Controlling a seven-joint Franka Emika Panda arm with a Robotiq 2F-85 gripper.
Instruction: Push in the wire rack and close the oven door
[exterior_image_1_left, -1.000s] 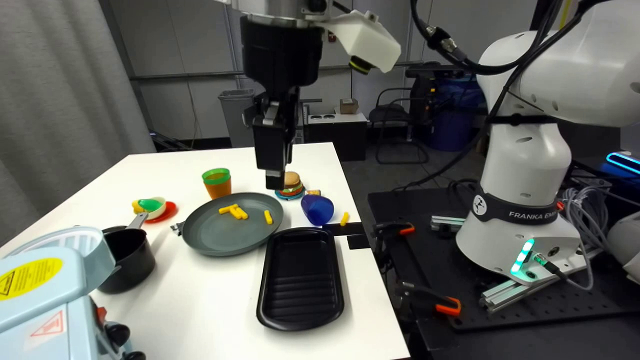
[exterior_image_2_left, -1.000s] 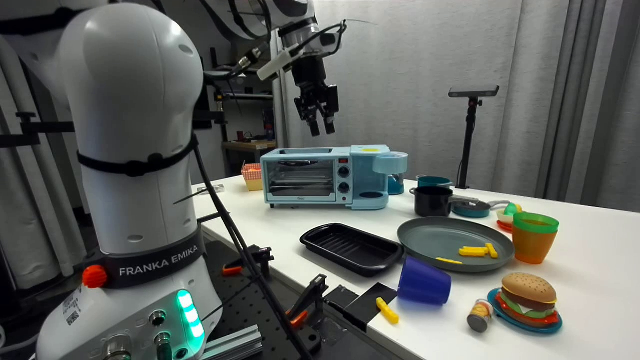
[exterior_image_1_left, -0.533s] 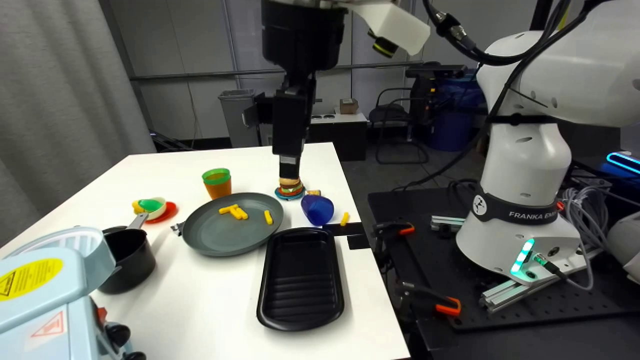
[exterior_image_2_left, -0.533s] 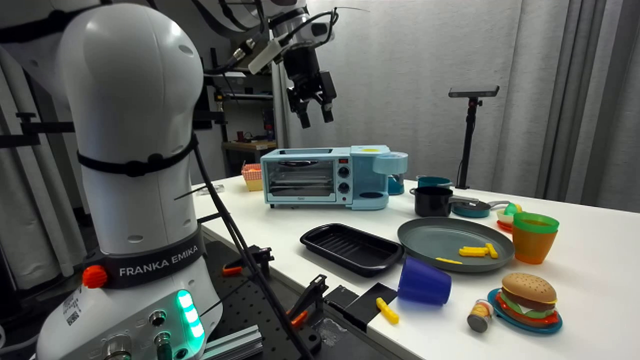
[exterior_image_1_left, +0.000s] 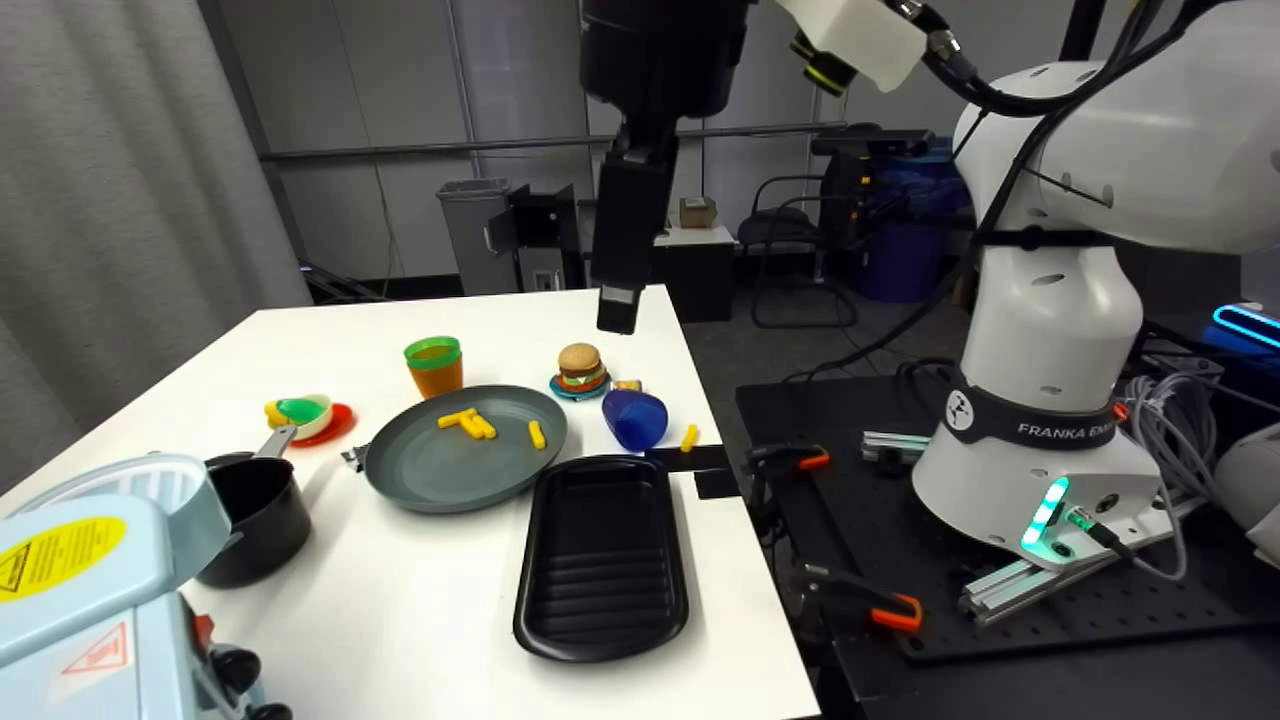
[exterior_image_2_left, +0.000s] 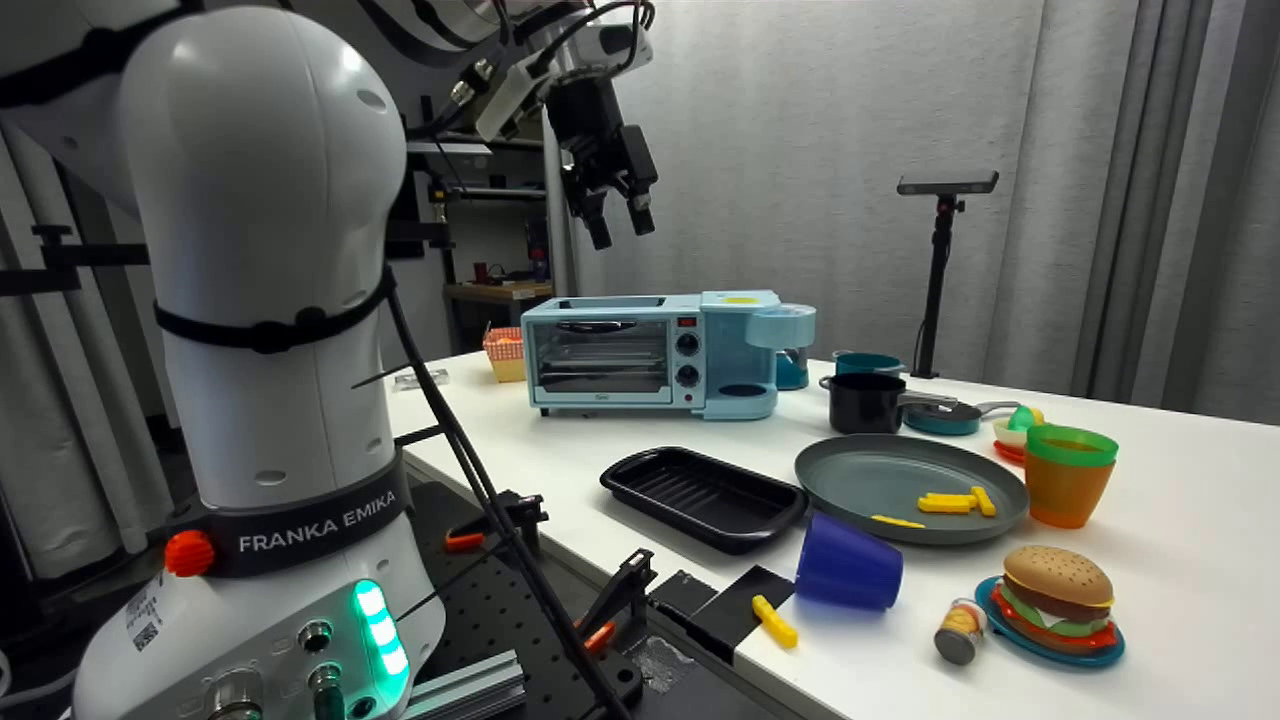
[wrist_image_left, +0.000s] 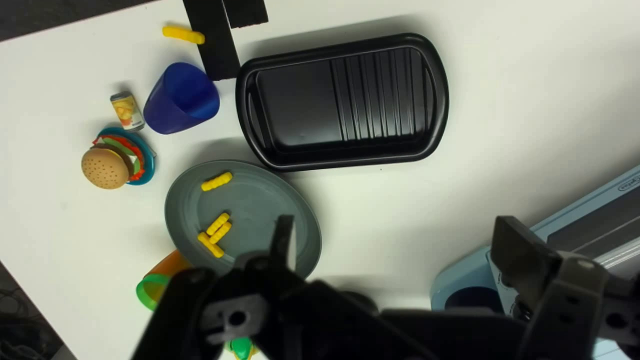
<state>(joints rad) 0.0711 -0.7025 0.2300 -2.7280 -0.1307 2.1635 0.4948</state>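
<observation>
Clearly the claw (wrist_image_left: 395, 231) gapes wide, empty, well apart from the oven (exterior_image_2_left: 640, 357).

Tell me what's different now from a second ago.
The tool has moved up and toward the robot's base, as both exterior views show. Its fingers were apart and still are, with nothing between them: nothing was taken hold of or let go. The oven, its shut door, the tray, plate, blue cup and burger stayed as they were.

FRANKA EMIKA on the black base band (exterior_image_2_left: 310, 527), warning triangles (exterior_image_1_left: 98, 648) on the blue oven (exterior_image_2_left: 645, 355)
</observation>
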